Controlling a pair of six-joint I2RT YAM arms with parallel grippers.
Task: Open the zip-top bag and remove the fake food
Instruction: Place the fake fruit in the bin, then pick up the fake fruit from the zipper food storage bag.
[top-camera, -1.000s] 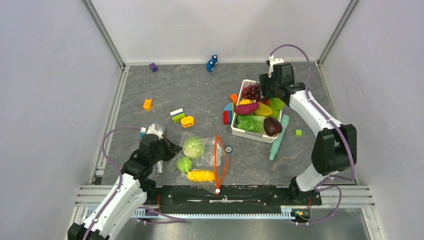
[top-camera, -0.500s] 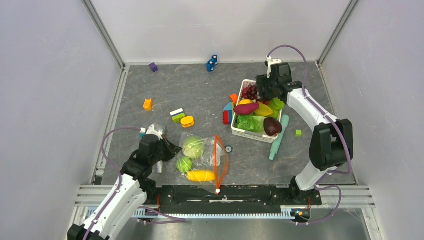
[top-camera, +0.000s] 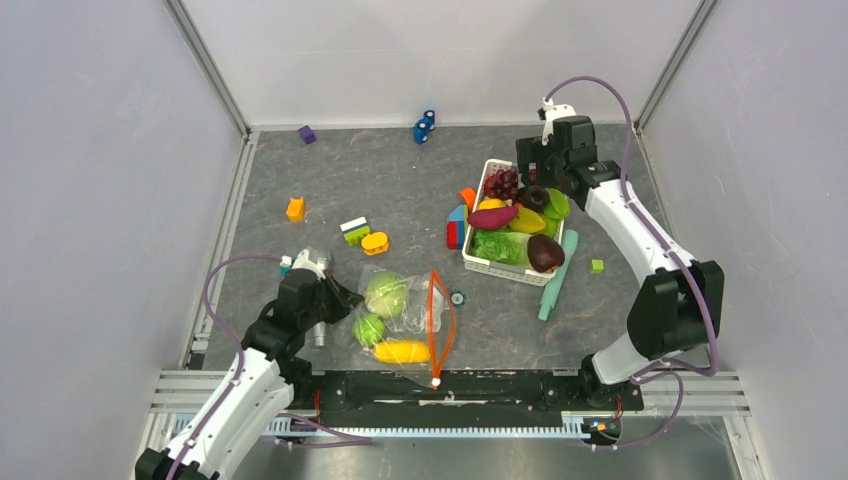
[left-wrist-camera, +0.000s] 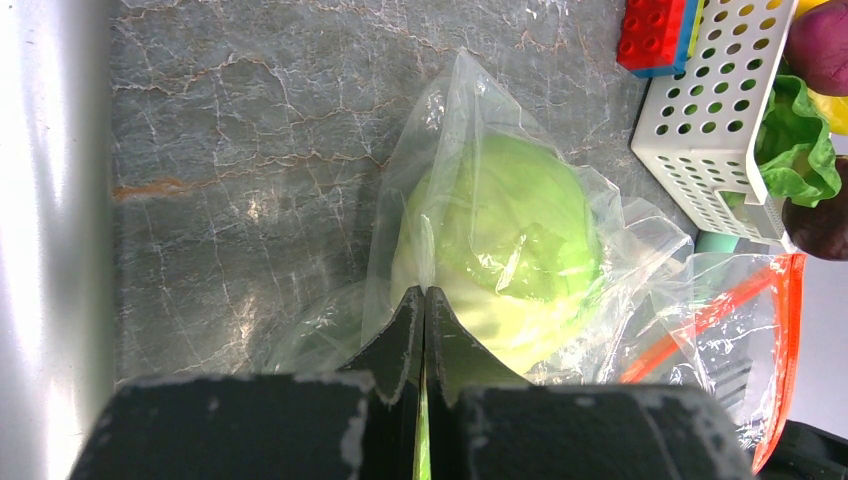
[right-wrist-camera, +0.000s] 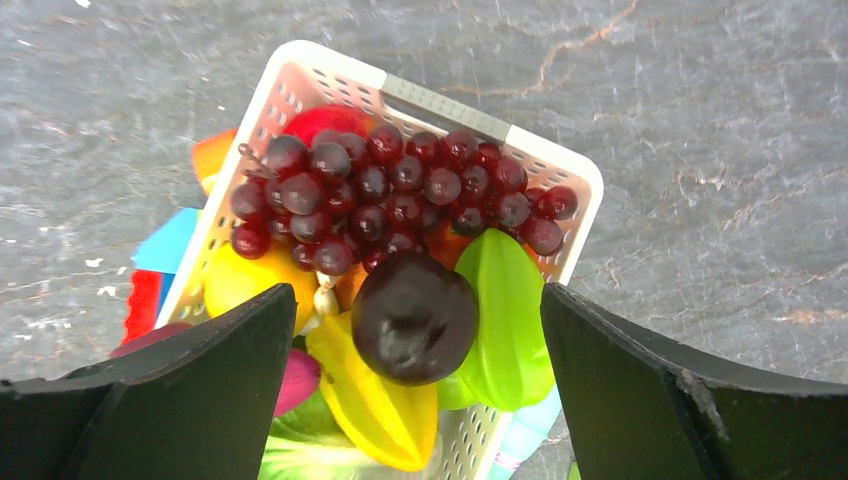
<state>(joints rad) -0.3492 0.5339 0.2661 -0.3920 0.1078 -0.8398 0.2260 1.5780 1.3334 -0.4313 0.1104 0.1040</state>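
Left gripper (left-wrist-camera: 424, 292) pinches the bag (left-wrist-camera: 455, 100) by the cabbage (left-wrist-camera: 510, 230) on the bench (left-wrist-camera: 230, 120); right gripper (right-wrist-camera: 418, 300) gapes wide over the basket (right-wrist-camera: 440, 100).

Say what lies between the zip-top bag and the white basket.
Top view: only a small dark round piece sits between zip-top bag and basket.

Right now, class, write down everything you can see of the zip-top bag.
The zip-top bag is clear, crinkled plastic lying flat on the grey table. Its red-orange zipper strip runs along the right edge, bowed apart as if open, with a white slider at the near end. Inside lie a pale cabbage, a round green fruit and a corn cob. The left gripper, shut, pinches its left edge.
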